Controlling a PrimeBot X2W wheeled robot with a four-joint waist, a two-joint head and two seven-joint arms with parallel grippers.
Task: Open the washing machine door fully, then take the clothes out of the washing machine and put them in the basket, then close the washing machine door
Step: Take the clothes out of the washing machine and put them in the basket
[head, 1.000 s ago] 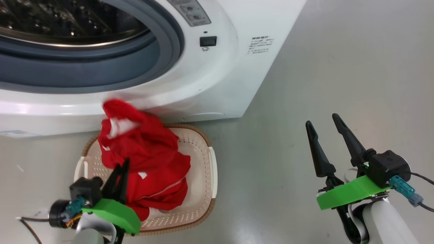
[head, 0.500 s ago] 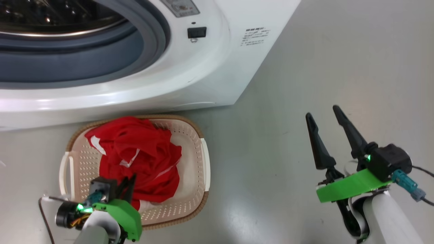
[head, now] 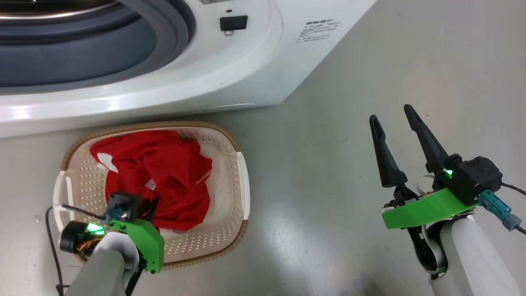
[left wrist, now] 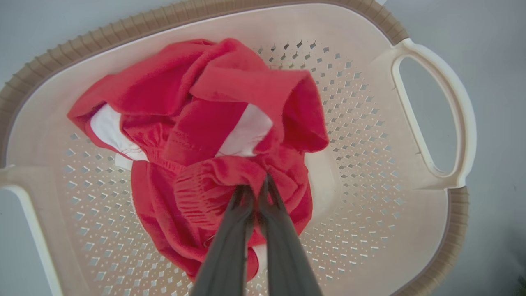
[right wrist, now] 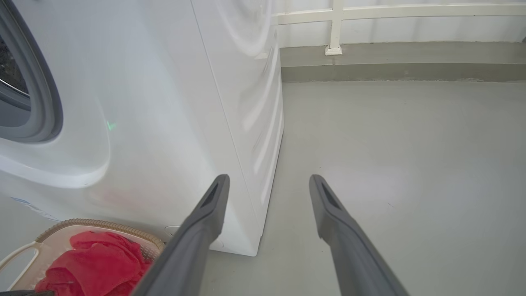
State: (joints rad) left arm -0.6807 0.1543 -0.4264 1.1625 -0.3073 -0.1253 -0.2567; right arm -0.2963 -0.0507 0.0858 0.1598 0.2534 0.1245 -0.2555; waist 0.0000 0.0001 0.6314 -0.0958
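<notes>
Firstly, left gripper: clenched, its two dark fingers almost together, their tips pinching a fold of the clothes. In the head view it points down into the basket from the near-left side.
Clothes: a crumpled red heap with white patches, lying on the perforated bottom of the basket. In the head view the heap stretches from the far-left corner toward the near middle, and the right part of the bottom is bare.
Basket: upright on the floor, mouth up. Its long axis runs across the head view, roughly along the front of the washing machine, with a handle at each end. Its brown far rim lies just beside the machine's base.
Right gripper: released and empty, with the fingers spread well apart. It hangs above the floor, well to the right of the basket, fingers pointing away from the robot. In the right wrist view it frames the machine's near corner.
Washing machine: a white box. Its grey gasket rings the opening at the upper left of the head view, and a small black latch sits to the right of it.
Floor: smooth pale grey with a soft sheen.
Room: past the machine, a low kerb and a white railing close off the far side.
</notes>
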